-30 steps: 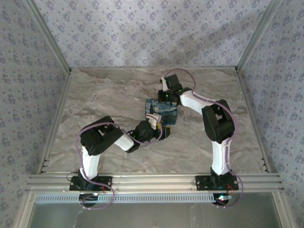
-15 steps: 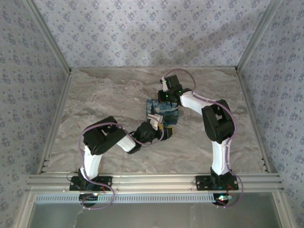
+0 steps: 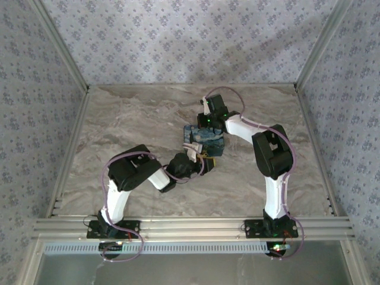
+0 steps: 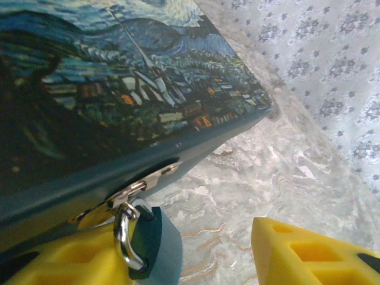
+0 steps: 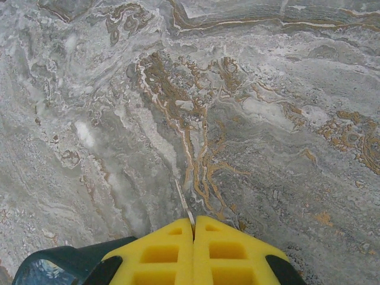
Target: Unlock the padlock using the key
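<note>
A teal padlock (image 4: 155,246) with a silver shackle (image 4: 123,240) hangs from the metal hasp (image 4: 133,191) on the front of a box painted with a night-sky scene (image 4: 107,89). My left gripper (image 4: 184,243) is open around the padlock. The padlock rests against the left yellow finger (image 4: 59,261), and a wide gap separates it from the right finger (image 4: 314,255). My right gripper (image 5: 194,221) is shut on the key, whose thin metal blade (image 5: 184,208) sticks out between the fingertips above the marble table. In the top view it hovers at the box's far side (image 3: 206,122).
The box (image 3: 205,138) sits mid-table on the marble surface (image 3: 136,119), between both arms. Patterned walls and aluminium rails (image 3: 59,172) enclose the table. A dark teal corner (image 5: 59,264) shows to the left of the right gripper's fingers.
The left arm's elbow has swung to the right while its gripper stays at the box's front. The right arm has not moved.
</note>
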Available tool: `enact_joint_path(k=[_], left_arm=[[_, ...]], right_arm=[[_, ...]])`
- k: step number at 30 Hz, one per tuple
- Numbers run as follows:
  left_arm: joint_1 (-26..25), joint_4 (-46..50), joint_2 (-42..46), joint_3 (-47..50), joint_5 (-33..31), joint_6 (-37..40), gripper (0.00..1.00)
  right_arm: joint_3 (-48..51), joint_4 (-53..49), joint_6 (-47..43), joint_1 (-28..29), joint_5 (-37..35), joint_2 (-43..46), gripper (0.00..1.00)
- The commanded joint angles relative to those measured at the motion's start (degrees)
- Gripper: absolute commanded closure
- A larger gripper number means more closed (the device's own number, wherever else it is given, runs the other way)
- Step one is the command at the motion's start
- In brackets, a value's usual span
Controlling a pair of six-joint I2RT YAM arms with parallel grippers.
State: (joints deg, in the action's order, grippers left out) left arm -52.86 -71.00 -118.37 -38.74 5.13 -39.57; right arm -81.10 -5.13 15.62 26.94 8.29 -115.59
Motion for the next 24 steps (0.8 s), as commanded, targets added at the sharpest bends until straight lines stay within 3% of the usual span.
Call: enact_joint_path(k=[1,5,11,24], left_arm=[[0.5,-2.8,-0.7,-1.6,0.5,-1.1,0.39],[0.6,-2.3,-0.8,-1.6,-0.7,-1.5,0.4],[1.8,-1.8,-1.9,-2.0,2.0,-3.1,0.68],[4.0,1.2,-1.0,-1.5,6.0,-4.1,0.97]], right_arm=[[2.0,-4.3,1.0,0.5,0.2,0.6,1.0],[2.2,-4.4,0.9,0.5,0.3,0.7,1.0],[2.8,-4.1,1.0,0.2,0.3,1.2,1.0],[2.9,-4.1,0.8,-0.3,0.8,1.9,1.0]])
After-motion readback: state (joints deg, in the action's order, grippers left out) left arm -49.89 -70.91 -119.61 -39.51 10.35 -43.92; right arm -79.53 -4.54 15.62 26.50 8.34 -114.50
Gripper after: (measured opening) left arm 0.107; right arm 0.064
